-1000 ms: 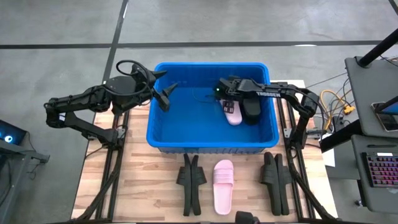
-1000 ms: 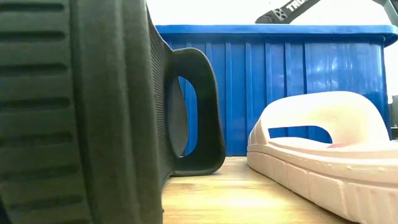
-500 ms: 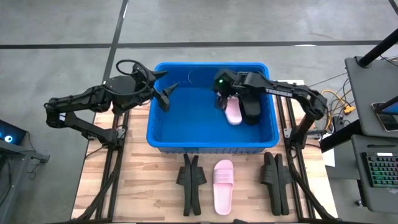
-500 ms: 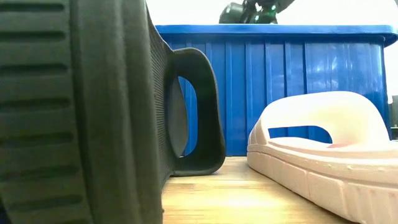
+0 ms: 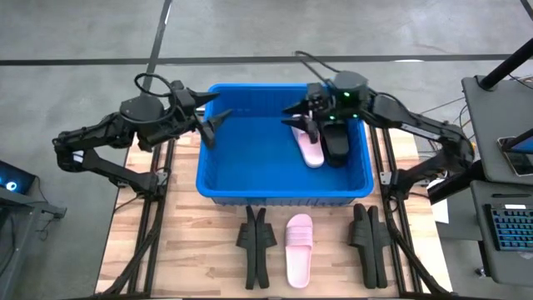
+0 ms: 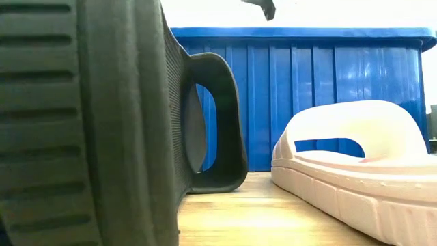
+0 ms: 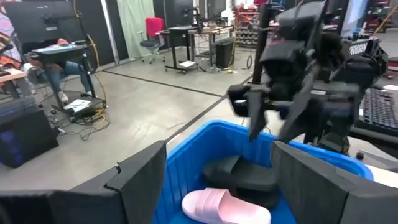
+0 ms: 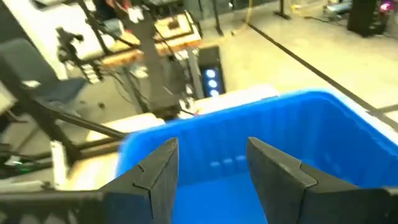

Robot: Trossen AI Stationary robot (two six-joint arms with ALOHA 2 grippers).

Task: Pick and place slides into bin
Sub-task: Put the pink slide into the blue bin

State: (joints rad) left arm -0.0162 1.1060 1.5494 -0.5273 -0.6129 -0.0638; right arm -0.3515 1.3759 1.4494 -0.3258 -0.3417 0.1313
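Since the earlier frame the right gripper (image 5: pixel 301 117) has risen from the large blue plastic bin (image 5: pixel 218 179), empty and partly open. One pink rubber slide (image 5: pixel 310 151) lies inside; its mate (image 5: pixel 299 247) lies lengthwise near the worktop's front edge (roughly central). Left gripper (image 5: pixel 210 127) hovers open, empty.

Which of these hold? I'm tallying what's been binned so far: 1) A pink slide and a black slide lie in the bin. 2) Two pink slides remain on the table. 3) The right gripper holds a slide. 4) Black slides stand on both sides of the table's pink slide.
1) True: a pink slide and a black slide lie in the blue bin.
2) False: only one pink slide remains on the table.
3) False: the right gripper is empty above the bin.
4) True: black slides on one side, black slides on the other.
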